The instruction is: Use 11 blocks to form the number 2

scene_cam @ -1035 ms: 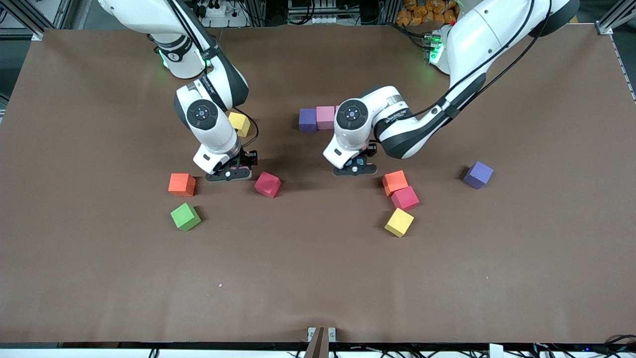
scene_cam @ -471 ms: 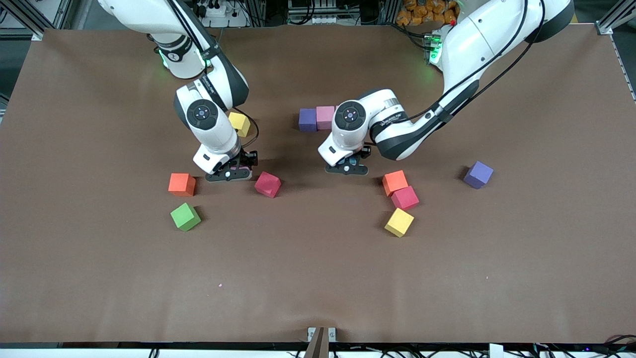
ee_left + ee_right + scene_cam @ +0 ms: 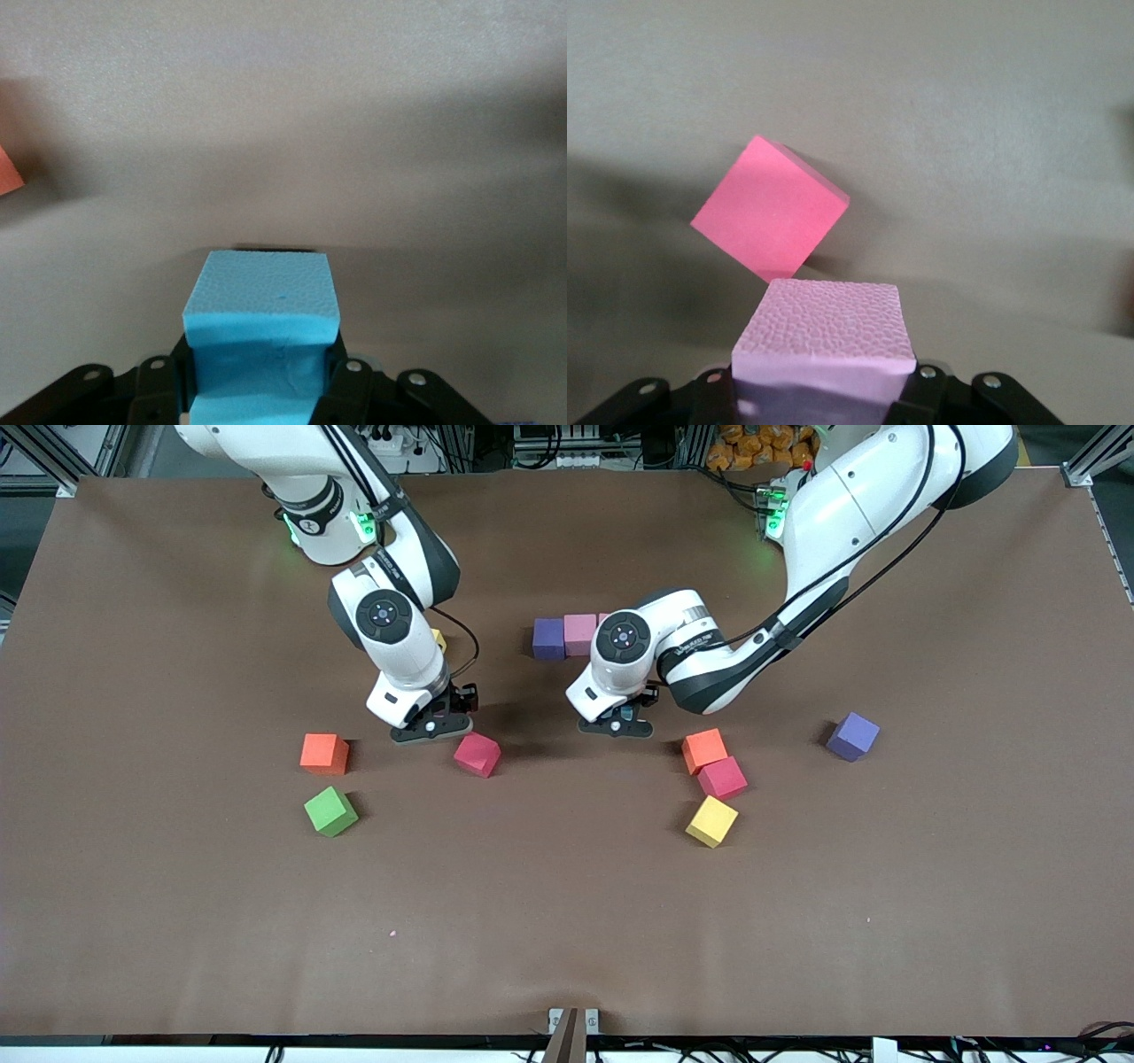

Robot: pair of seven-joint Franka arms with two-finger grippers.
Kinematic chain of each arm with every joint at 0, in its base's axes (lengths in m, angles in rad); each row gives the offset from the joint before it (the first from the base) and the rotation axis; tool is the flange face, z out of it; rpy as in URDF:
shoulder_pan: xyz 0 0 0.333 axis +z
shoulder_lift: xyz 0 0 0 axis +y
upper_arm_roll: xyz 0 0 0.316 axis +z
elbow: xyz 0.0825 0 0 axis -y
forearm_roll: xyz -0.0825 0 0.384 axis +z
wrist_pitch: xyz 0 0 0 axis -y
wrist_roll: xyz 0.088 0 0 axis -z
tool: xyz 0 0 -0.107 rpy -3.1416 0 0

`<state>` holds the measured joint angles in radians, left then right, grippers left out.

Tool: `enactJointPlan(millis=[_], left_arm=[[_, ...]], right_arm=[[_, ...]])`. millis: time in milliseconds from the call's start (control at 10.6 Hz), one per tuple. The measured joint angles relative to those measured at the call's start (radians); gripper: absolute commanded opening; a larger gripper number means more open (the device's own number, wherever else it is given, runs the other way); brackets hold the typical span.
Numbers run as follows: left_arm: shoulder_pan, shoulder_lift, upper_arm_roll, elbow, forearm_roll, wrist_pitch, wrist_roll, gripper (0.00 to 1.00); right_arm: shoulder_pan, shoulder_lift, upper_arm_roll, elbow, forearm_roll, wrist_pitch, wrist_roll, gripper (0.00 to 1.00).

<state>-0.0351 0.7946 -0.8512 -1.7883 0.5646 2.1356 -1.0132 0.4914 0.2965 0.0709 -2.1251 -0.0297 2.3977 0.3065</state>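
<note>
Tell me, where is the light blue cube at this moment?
The light blue cube is clamped in the left gripper, over the table's middle, beside the orange cube and nearer to the front camera than the purple-and-pink row.

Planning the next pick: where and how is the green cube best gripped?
Grip the green cube from straight above, across two parallel side faces. It sits turned on the table, so rotate the hand to match. It stands apart from the orange cube, leaving finger room.

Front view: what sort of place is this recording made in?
Likely a robotics lab: a table under brown covering, aluminium framing at its corners, cables and a power strip along the edge where the arms are mounted.
</note>
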Motion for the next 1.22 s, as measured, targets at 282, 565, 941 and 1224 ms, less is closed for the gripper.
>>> enactJointPlan(millis=[282, 565, 941, 1224], left_arm=[[0.000, 0.003, 0.000, 0.000, -0.004, 0.002, -0.007, 0.41], [0.000, 0.008, 0.000, 0.000, -0.023, 0.017, -0.028, 0.41], [-0.002, 0.014, 0.000, -0.005, -0.026, 0.036, -0.089, 0.41], [-0.003, 0.016, 0.000, -0.024, -0.026, 0.038, -0.119, 0.41]], right_arm=[[-0.037, 0.000, -0.009, 0.059, 0.000, -0.082, -0.223, 0.52], [-0.070, 0.002, -0.011, 0.070, 0.000, -0.086, -0.395, 0.52], [-0.118, 0.006, -0.013, 0.091, 0.000, -0.086, -0.647, 0.52], [-0.143, 0.016, -0.014, 0.116, 0.000, -0.086, -0.777, 0.53]])
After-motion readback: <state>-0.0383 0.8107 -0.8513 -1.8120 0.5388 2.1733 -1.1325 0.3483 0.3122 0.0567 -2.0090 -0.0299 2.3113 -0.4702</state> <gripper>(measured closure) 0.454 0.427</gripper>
